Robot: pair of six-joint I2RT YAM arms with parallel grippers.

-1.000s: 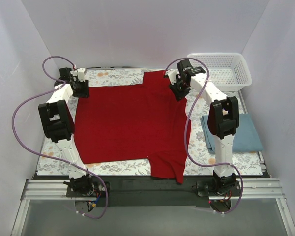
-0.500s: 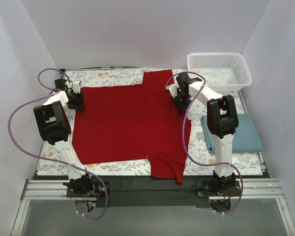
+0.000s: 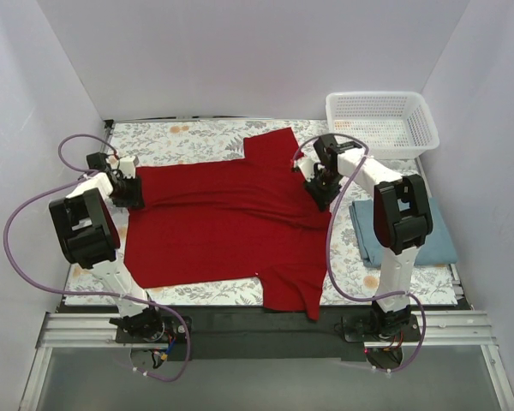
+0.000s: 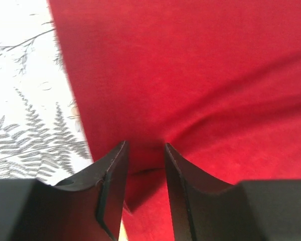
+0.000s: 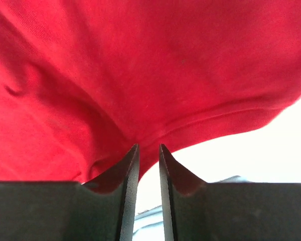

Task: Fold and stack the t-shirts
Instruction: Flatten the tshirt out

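Jaws: left gripper (image 4: 144, 145) is part open on the red t-shirt (image 3: 223, 231) near its hem edge, and right gripper (image 5: 148, 146) is slightly open on its shoulder end. Judging that the first lengthwise fold is yet to start. Next, both are needing to grip the shirt for that fold. Shirt is lying spread between both grippers, long axis left-right, hem pointing left. Blue-grey t-shirt (image 3: 428, 231) is waiting folded, right side.

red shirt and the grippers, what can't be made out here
Left wrist view: the bottom edge cuts off the left gripper; how firmly it presses on the red shirt is unclear.
Right wrist view: the red shirt fills the frame above the right gripper; the background is washed out white.
Top view: the right arm covers part of the blue-grey shirt.
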